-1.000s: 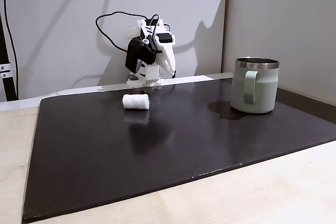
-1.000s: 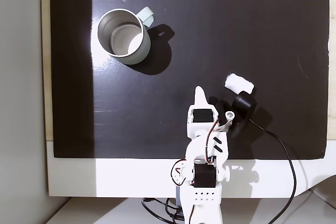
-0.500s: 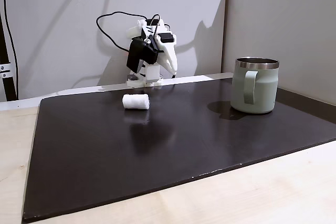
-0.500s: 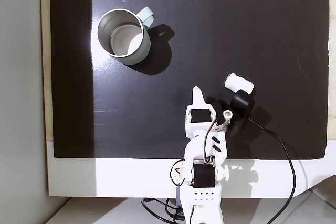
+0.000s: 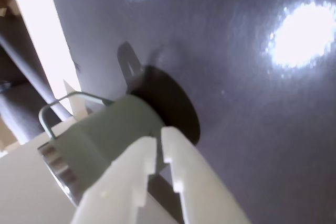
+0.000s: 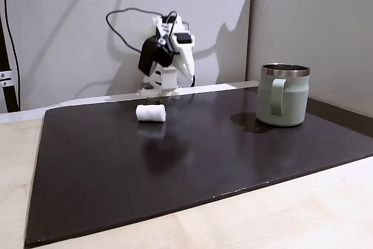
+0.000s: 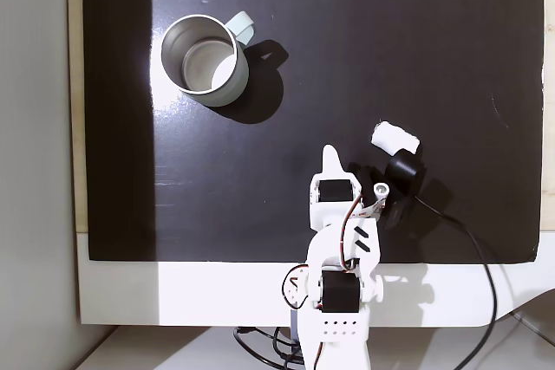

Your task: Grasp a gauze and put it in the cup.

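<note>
In the wrist view the tool (image 5: 159, 145) has its fingers pressed together, holding nothing, with the cup (image 5: 100, 140) just beyond the tips. In a fixed view the gauze (image 6: 151, 113) lies on the table (image 6: 175, 161) before the raised tool (image 6: 189, 77). From above, the gauze (image 7: 395, 137) sits right of the tool (image 7: 329, 155), the cup (image 7: 201, 60) well apart up-left.

Bare dark mat (image 7: 364, 58) between gauze (image 7: 395, 137) and cup (image 7: 201, 59); cup mouth unobstructed.
</note>
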`<move>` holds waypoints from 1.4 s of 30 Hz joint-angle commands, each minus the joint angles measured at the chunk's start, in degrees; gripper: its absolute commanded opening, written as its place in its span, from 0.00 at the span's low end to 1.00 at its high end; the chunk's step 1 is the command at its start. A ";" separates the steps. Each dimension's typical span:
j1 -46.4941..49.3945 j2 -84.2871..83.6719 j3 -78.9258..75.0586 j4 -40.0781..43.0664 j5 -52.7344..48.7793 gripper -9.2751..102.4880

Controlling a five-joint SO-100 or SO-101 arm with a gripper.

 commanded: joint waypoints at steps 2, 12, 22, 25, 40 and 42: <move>1.67 -13.45 -21.62 7.82 0.00 0.09; 8.26 -34.72 -53.53 31.82 -8.88 0.22; 18.46 -52.38 -68.99 46.41 -20.04 0.32; 21.53 -57.13 -69.52 45.62 -21.45 0.34; 26.10 -66.62 -63.02 36.21 -22.24 0.37; 26.63 -66.88 -60.47 34.80 -23.12 0.37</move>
